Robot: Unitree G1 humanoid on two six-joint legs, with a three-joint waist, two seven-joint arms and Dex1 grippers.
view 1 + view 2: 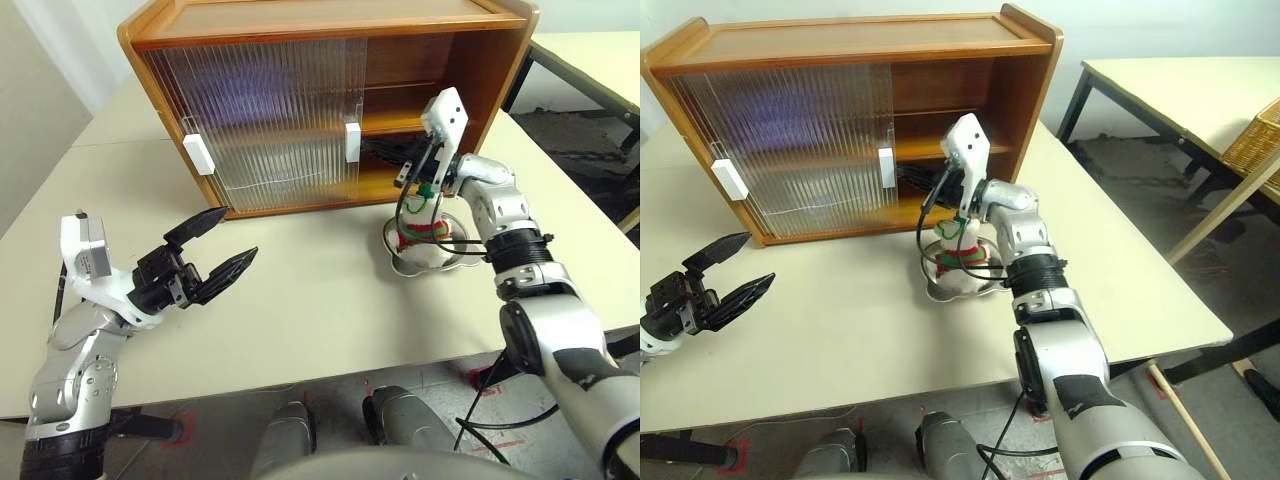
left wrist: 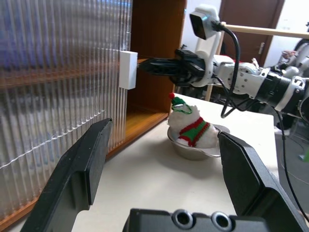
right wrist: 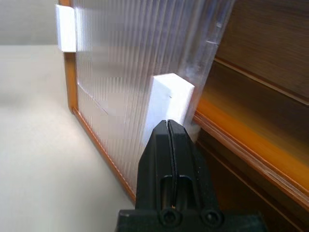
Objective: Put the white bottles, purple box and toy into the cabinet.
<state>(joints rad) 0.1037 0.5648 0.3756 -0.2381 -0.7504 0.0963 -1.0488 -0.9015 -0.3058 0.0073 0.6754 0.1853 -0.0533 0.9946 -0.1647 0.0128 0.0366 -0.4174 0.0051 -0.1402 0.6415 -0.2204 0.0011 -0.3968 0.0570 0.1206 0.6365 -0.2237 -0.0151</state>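
Cabinet (image 1: 300, 40) stood at the back of the table (image 1: 320, 300), its right side open and both ribbed sliding doors (image 1: 260, 120) pushed to the left. Right gripper (image 3: 168, 126) had its fingers pressed fully together, the tips against the white handle (image 3: 166, 99) on the door's edge (the one nearest the open side). Just in front of the cabinet the toy (image 2: 190, 126) sat in a metal bowl (image 2: 198, 151), below the right arm. Left gripper (image 1: 214, 252) hung over the table well to the left, fingers spread wide and holding nothing.
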